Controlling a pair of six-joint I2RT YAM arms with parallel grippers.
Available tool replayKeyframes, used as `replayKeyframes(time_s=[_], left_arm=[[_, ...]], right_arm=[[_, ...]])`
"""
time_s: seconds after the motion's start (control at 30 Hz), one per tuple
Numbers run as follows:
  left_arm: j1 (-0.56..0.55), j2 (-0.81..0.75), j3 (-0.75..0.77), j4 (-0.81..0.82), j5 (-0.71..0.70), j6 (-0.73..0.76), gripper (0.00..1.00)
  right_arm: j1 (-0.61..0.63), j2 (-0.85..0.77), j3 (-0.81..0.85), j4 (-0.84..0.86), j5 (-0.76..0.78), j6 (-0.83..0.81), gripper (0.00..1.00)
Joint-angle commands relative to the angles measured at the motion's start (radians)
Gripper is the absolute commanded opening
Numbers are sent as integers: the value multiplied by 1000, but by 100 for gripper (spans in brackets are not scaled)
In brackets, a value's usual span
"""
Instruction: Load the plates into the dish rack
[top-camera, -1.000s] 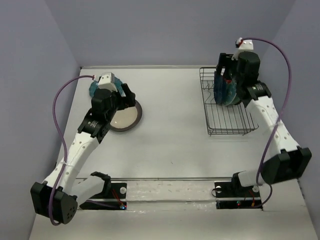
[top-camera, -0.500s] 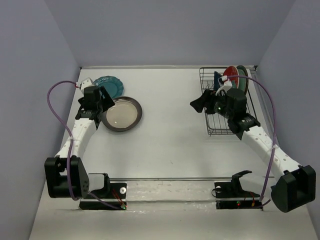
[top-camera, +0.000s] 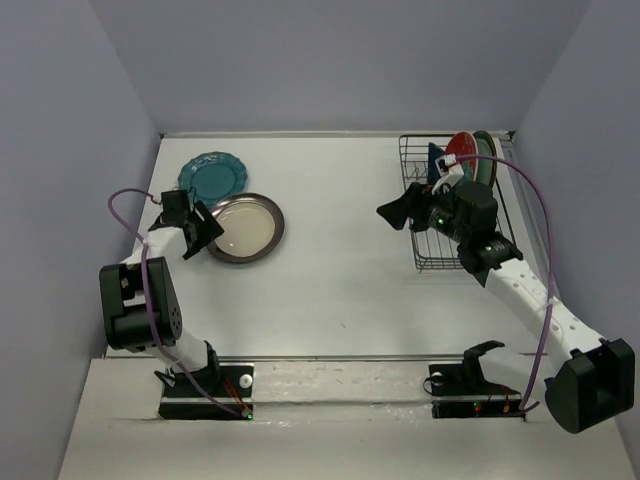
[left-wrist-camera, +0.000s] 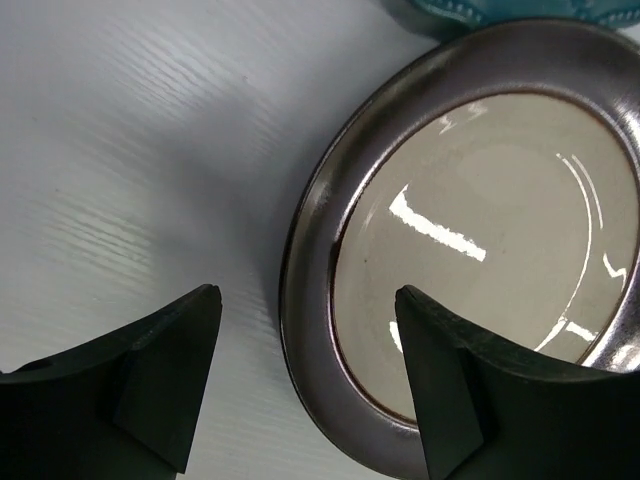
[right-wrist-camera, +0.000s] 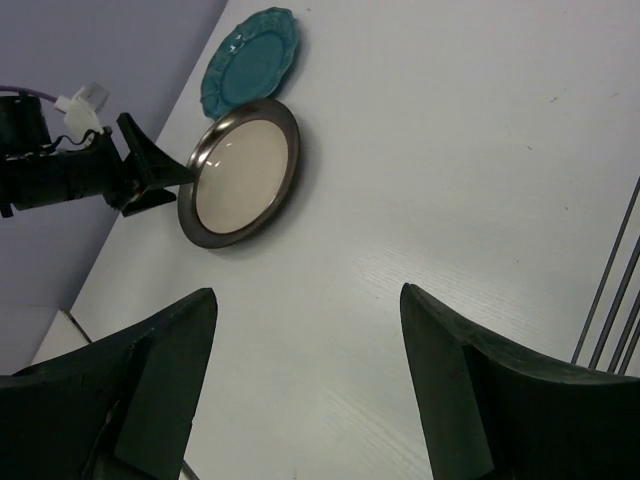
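Where light hits it, the cream plate (left-wrist-camera: 480, 260) gleams, brown-rimmed.

You've got nothing to read here: no text, label, brand or number resolves in any view. The cream plate (left-wrist-camera: 480, 250) shows only glare streaks, the scalloped teal plate (top-camera: 212, 175) shows plain colour, and the dish rack (top-camera: 440, 266) is bare black wire.
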Motion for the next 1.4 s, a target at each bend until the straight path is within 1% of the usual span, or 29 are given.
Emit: replayKeyframes(time_s=[0.0, 0.07, 0.17, 0.27, 0.33, 0.37, 0.4, 0.43, 0.47, 0.5, 0.57, 0.63, 0.7, 0.83, 1.0, 1.1, 1.13, 1.17, 1.37], left_arm=[[-3, 63, -10, 33, 125, -26, 80], [-1, 77, -5, 48, 128, -29, 80], [12, 140, -5, 64, 151, -33, 80], [48, 189, -11, 96, 215, -40, 75], [54, 206, -16, 100, 236, -46, 69], [54, 217, -25, 131, 262, -52, 65], [54, 221, -28, 139, 282, -56, 56], [54, 221, -34, 157, 301, -61, 44], [55, 221, -51, 168, 341, -72, 39], [52, 218, -56, 179, 355, -78, 29], [49, 209, -70, 191, 380, -87, 22], [45, 195, -80, 199, 401, -96, 12], [36, 183, -87, 208, 417, -106, 6], [23, 139, -97, 229, 446, -116, 6], [-9, 11, -129, 283, 513, -141, 6], [-10, -70, -183, 381, 584, -213, 6], [-9, -91, -200, 437, 595, -233, 6], [-10, -131, -218, 456, 607, -265, 6], [-10, -242, -248, 513, 628, -313, 6]], right_arm=[[7, 2, -13, 64, -26, -4, 79], [7, 8, -12, 67, -29, -2, 80], [7, 22, -7, 78, -32, 11, 80], [7, 23, -13, 92, -32, 27, 80], [7, 26, -18, 97, -32, 36, 80], [7, 28, -20, 103, -34, 39, 80], [7, 29, -21, 104, -32, 44, 80], [7, 31, -23, 106, -34, 48, 80], [7, 32, -24, 109, -34, 50, 80], [7, 32, -26, 109, -32, 51, 80], [7, 35, -27, 110, -31, 54, 80], [7, 38, -30, 120, -31, 62, 80], [16, 43, -41, 138, -32, 82, 80], [37, 63, -59, 164, -32, 105, 80], [69, 103, -78, 204, -31, 145, 82], [89, 129, -85, 241, -24, 203, 83], [89, 153, -87, 250, -24, 228, 83], [103, 169, -84, 262, -23, 238, 84], [172, 276, -49, 307, -11, 277, 86]])
